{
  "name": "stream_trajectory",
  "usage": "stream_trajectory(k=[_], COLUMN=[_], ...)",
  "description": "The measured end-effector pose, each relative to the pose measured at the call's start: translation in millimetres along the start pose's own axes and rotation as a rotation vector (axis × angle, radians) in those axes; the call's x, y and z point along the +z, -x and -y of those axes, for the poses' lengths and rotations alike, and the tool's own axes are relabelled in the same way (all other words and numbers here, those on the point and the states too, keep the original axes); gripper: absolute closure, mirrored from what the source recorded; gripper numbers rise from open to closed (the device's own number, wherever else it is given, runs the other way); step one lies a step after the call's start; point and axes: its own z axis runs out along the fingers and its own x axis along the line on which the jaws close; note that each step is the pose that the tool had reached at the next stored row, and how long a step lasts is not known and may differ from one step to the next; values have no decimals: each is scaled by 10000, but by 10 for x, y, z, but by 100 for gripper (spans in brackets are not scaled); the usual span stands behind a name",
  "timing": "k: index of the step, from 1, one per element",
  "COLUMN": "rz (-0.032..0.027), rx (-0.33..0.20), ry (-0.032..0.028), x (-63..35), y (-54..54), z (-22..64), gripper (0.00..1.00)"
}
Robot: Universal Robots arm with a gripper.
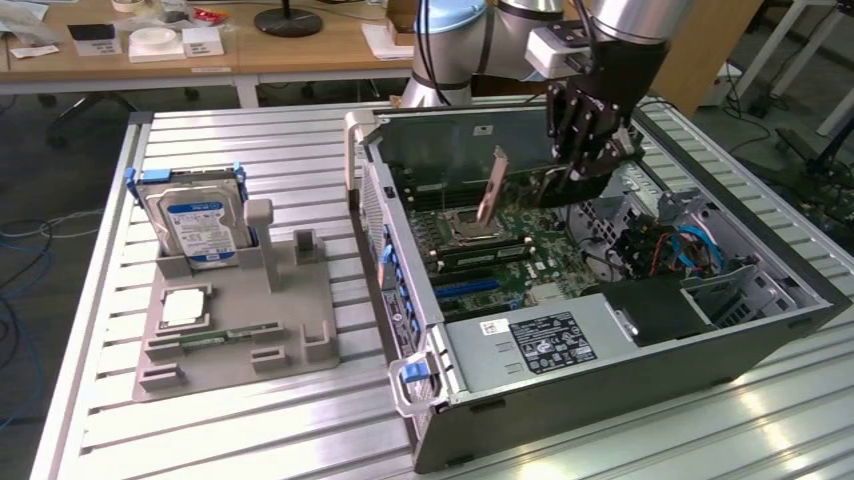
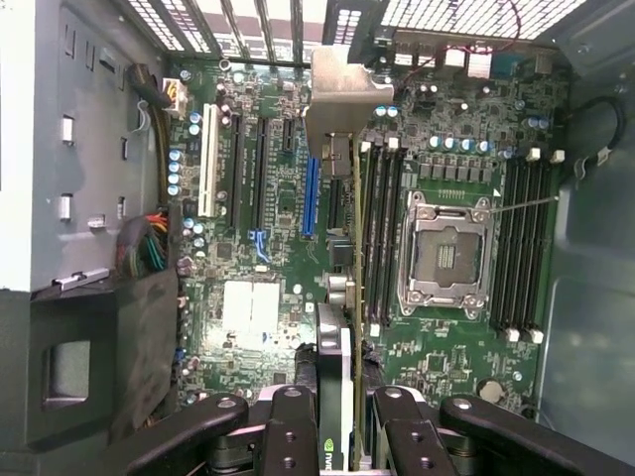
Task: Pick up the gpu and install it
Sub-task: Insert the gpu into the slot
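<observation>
While hand (image 2: pixel 342 412) clamps gpu (image 2: pixel 333 367), bracket (image 2: pixel 342 91) end faces case (image 2: pixel 60 149) rear.

The end effector (image 2: pixel 347 421) clamps the gpu (image 2: pixel 342 198) edge-on, silvery bracket at its far end, over the green motherboard (image 2: pixel 268 327), beside the CPU socket (image 2: pixel 444 253).

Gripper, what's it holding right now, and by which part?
The gripper holds the gpu, clamped at the end away from its metal bracket, over the open computer case.
</observation>
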Motion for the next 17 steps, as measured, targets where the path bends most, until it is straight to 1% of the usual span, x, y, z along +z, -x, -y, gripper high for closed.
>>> stream_trajectory(k=[4, 11, 17], rz=[-1, -1, -2], rx=[-2, -1, -1], ry=[-1, -1, -1], x=[8, 50, 62], y=[0, -1, -1], z=[-2, -12, -14], gripper=[73, 73, 73])
